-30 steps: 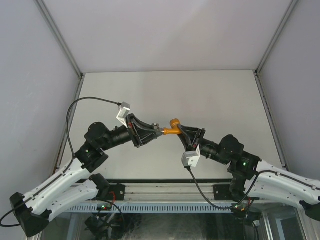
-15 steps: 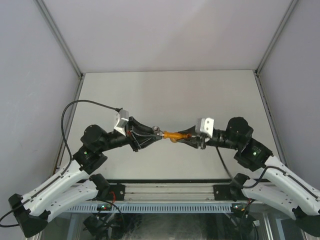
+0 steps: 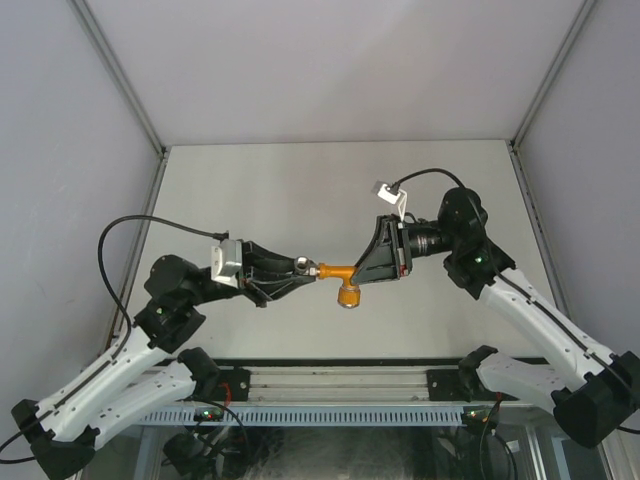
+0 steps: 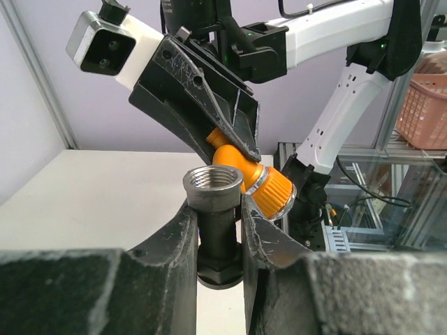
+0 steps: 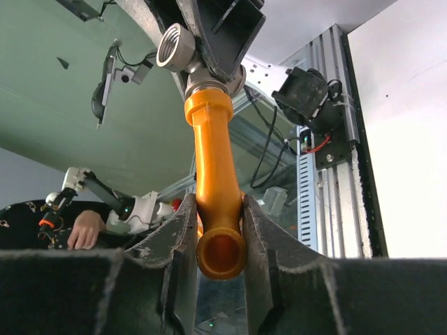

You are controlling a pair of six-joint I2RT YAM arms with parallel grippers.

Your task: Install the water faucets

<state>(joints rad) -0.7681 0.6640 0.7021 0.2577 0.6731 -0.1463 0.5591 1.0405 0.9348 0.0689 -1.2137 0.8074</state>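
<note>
The orange tap body [image 3: 344, 274] hangs in mid-air above the table, its knob end pointing down toward the near edge. My right gripper [image 3: 362, 270] is shut on its spout; in the right wrist view the orange spout [image 5: 218, 209] sits clamped between the fingers. My left gripper [image 3: 300, 270] is shut on the grey metal fitting [image 3: 305, 267], seen as a threaded grey sleeve [image 4: 213, 209] between the fingers in the left wrist view. The fitting meets the tap's inlet end [image 5: 206, 94]. The orange knob [image 4: 271, 192] shows just behind the fitting.
The pale table [image 3: 300, 190] lies under both arms, with grey walls on three sides. A metal rail [image 3: 330, 385] runs along the near edge. A pink basket [image 4: 422, 91] stands off the table beyond the right arm.
My right arm has swung round and up, turning the tap so its knob now points toward the near edge. My left gripper has shifted slightly left with the fitting still against the tap.
</note>
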